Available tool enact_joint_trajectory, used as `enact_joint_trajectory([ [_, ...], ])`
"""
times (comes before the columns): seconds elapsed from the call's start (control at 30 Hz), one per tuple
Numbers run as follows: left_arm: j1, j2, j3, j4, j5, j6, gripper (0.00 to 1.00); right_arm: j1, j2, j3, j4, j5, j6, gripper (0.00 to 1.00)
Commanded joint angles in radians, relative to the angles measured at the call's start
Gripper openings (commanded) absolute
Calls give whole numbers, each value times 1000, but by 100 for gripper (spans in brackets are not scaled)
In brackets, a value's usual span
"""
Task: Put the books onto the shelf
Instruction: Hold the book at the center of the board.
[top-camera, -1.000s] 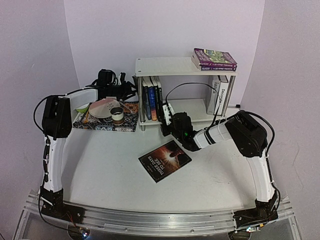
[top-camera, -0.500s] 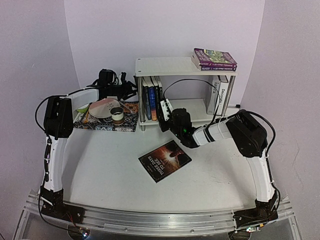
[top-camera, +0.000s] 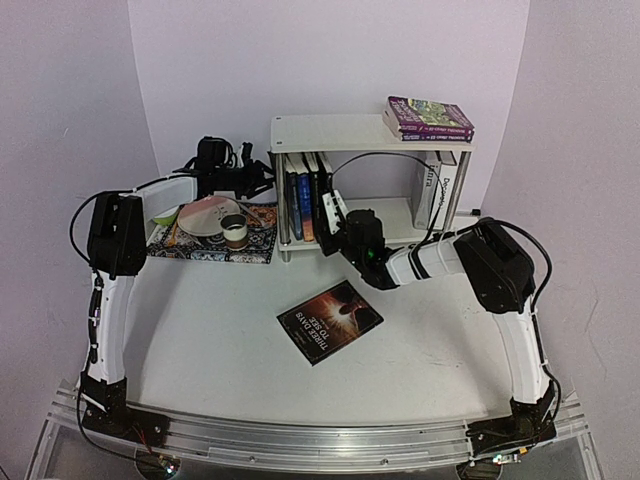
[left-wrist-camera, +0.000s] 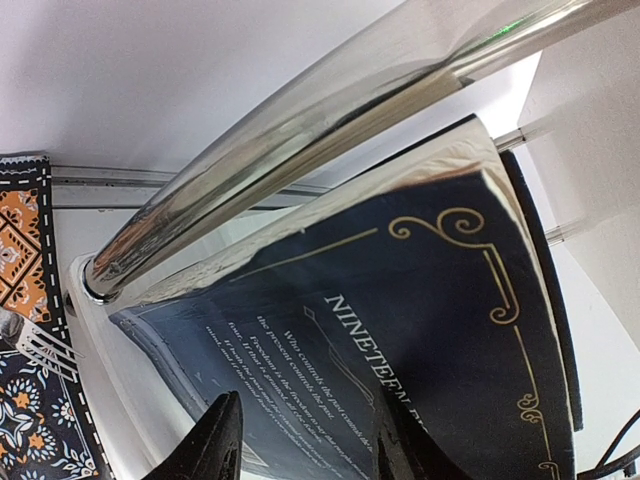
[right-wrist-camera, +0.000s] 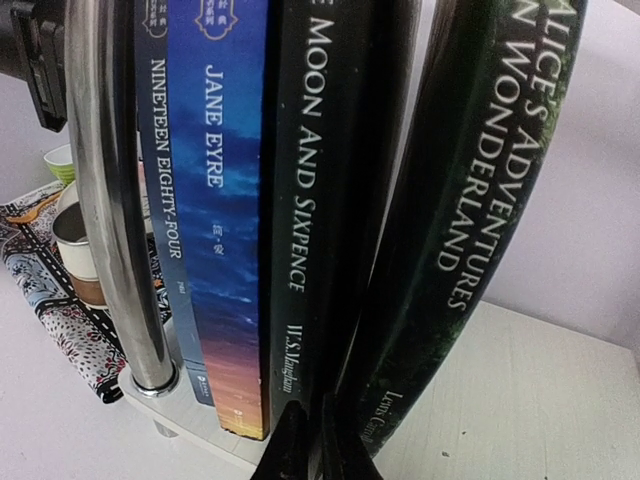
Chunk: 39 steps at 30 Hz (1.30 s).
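The white shelf (top-camera: 340, 131) holds upright books on its lower tier: dark blue Nineteen Eighty-Four (right-wrist-camera: 165, 250), blue-orange Jane Eyre (right-wrist-camera: 225, 250), black Moon and Sixpence (right-wrist-camera: 305, 220) and a green Alice book (right-wrist-camera: 470, 200) that leans right. My right gripper (right-wrist-camera: 311, 400) is shut, its tips at the foot of the black and green books (top-camera: 318, 200). My left gripper (left-wrist-camera: 305, 397) is open at the shelf's left end, facing the dark blue cover (left-wrist-camera: 430, 340) behind a chrome leg (left-wrist-camera: 300, 140). One dark book (top-camera: 330, 320) lies flat on the table. Two purple paperbacks (top-camera: 430, 118) lie on top.
A patterned mat (top-camera: 200, 245) with plates and a cup (top-camera: 234, 231) lies left of the shelf, under the left arm. Pale books (top-camera: 440, 190) stand at the lower tier's right end. A black cable arcs over the right gripper (top-camera: 333, 212).
My right gripper has moved up and in toward the upright books and its jaws have shut. The left arm has barely moved.
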<state>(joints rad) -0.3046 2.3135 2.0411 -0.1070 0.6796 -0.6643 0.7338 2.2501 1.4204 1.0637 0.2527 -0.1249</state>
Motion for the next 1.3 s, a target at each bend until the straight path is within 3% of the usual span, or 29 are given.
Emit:
enact_joint_trajectory([
  [0.0,-4,-12,29,32,15,-11,45,-2,-16,20,34,-69,31,14],
  [0.3,-4,-110,-116,31,11,5,47,21,-300,-327,14,19,96,49],
  [0.43,-4,-135,-152,31,22,2,49,-1,-311,-365,9,17,102,60],
  [0.6,-4,-188,-216,30,13,24,51,-36,-316,-358,0,-15,159,64],
  [0.7,-4,-225,-261,30,12,35,52,-42,-336,-359,-34,-64,172,75],
  [0.8,-4,-282,-347,30,14,38,54,-42,-390,-357,-180,-106,207,90],
  [0.87,-5,-347,-435,30,10,35,59,-42,-445,-332,-384,-85,245,94],
  [1.03,-31,-539,-736,31,-12,30,73,-41,-528,-287,-816,-141,382,97],
  [1.2,-112,-729,-992,29,-87,-3,97,-43,-558,-295,-1015,-325,509,97],
  [1.27,-148,-797,-1075,29,-111,-35,100,-44,-561,-305,-1051,-358,528,96],
])
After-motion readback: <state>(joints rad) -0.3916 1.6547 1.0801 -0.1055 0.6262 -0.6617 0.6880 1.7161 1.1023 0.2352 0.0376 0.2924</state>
